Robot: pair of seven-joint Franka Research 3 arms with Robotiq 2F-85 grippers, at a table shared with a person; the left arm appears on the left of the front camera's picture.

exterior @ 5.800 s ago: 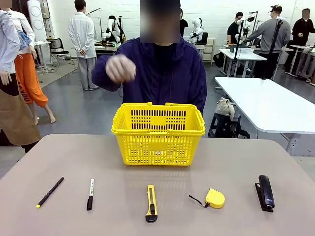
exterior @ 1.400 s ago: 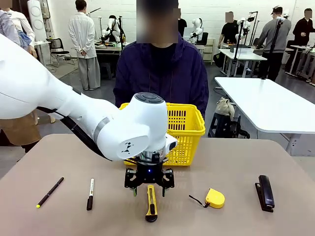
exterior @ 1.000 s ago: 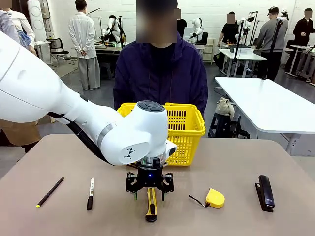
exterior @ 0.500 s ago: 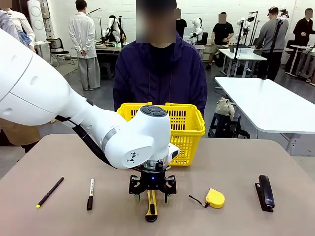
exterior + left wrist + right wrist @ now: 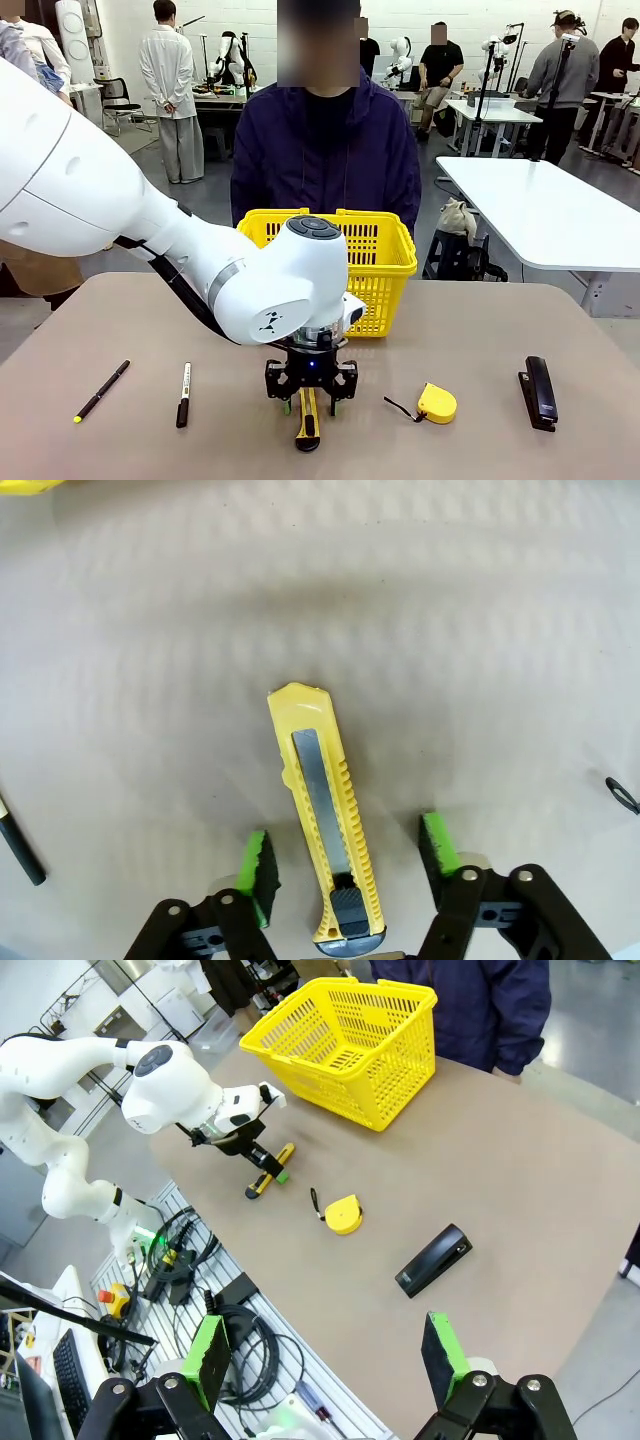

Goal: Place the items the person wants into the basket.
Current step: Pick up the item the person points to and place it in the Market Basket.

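Note:
The yellow-and-black utility knife (image 5: 307,420) (image 5: 325,850) lies flat on the table near its front edge. My left gripper (image 5: 311,405) (image 5: 347,855) is down over the knife, closing, with a green pad on each side of the handle and a gap on both sides. The yellow basket (image 5: 375,260) (image 5: 345,1035) stands behind it, in front of the person (image 5: 325,150). The thin black pen (image 5: 101,391) lies far left and the yellow tape measure (image 5: 437,403) (image 5: 345,1214) right of the knife. My right gripper (image 5: 327,1355) hangs open high above the table's edge, holding nothing.
A black marker (image 5: 183,393) with a white band lies between the pen and the knife. A black stapler (image 5: 540,392) (image 5: 433,1260) rests at the far right. My left arm's big white links cross the table's left half in front of the basket.
My left gripper has sunk lower over the knife, so its fingers now straddle the handle close to the table. The items and the basket have not moved.

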